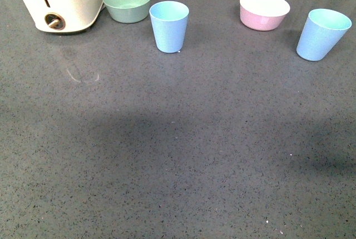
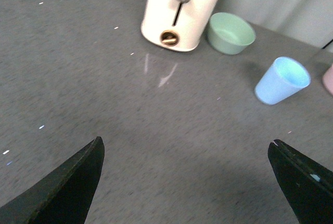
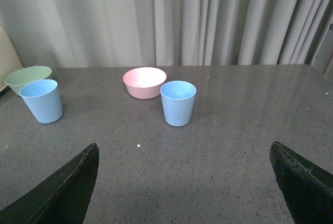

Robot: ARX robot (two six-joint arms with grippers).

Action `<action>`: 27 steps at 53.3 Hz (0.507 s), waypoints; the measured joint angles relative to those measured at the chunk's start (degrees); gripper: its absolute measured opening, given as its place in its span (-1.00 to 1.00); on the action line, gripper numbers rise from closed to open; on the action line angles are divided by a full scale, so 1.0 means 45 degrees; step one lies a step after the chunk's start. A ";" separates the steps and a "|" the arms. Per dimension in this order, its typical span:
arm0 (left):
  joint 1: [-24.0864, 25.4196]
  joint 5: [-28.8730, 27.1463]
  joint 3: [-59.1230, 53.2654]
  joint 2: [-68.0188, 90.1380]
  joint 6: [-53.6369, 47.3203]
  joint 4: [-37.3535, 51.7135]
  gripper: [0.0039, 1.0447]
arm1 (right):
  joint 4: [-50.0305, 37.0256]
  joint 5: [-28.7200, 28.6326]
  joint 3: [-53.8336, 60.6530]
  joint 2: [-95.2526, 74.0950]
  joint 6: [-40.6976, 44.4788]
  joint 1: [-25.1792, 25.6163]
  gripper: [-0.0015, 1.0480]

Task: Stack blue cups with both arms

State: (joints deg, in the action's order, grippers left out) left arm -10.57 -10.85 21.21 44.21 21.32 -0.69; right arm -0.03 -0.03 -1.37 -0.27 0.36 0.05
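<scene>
Blue cups point(image 1: 169, 28) stand upright and well apart in the upper part of the front view, mouths up, long axes vertical. Reading left to right along the back of the grey counter point(image 1: 178, 155), we see the cream toaster point(image 1: 61, 0) at upper left, the green bowl point(image 1: 127, 4) just beside it, the left cup point(image 1: 169, 19) near that bowl in the upper middle, the pink bowl point(image 1: 264, 11), and the right cup point(image 1: 322, 34) at the upper right edge.

Neither arm shows in the front view. In the left wrist view, the left gripper point(image 2: 186, 141) has its fingers spread wide and holds nothing. The left cup point(image 2: 281, 81) lies ahead of it, off the line of the gap and closer to one finger. The right gripper point(image 3: 184, 145) is likewise spread wide and empty, with the right cup point(image 3: 178, 102) almost straight ahead of its gap.

We judge each arm is nearer the cup on its own side. The right needs mostly a forward reach, while the left must swing sideways first.
</scene>
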 joint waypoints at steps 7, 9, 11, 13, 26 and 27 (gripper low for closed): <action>-0.0505 0.0267 0.2273 0.3925 0.0301 0.1530 0.84 | 0.0000 0.0005 0.0000 0.0000 0.0000 0.0000 0.83; -0.0631 0.0330 0.3118 0.5192 0.0325 0.1739 0.84 | 0.0000 0.0005 0.0000 0.0000 0.0000 0.0000 0.83; -0.0695 0.0559 0.3769 0.6110 0.0374 0.1787 0.84 | 0.0000 0.0005 0.0000 0.0000 0.0000 0.0000 0.83; -0.0743 0.0627 0.4454 0.6994 0.0461 0.1753 0.84 | 0.0000 0.0005 0.0000 0.0000 0.0000 0.0000 0.83; -0.1710 0.0787 1.0550 1.3367 0.0821 -0.0102 0.84 | 0.0000 0.0005 0.0000 0.0000 0.0000 0.0000 0.83; -0.1797 0.0767 1.0943 1.3653 0.0835 -0.0267 0.83 | 0.0000 0.0005 0.0000 0.0000 0.0000 0.0000 0.83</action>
State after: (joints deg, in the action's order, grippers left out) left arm -18.65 -7.40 70.46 105.65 25.08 -1.89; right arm -0.03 -0.01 -1.37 -0.27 0.36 0.05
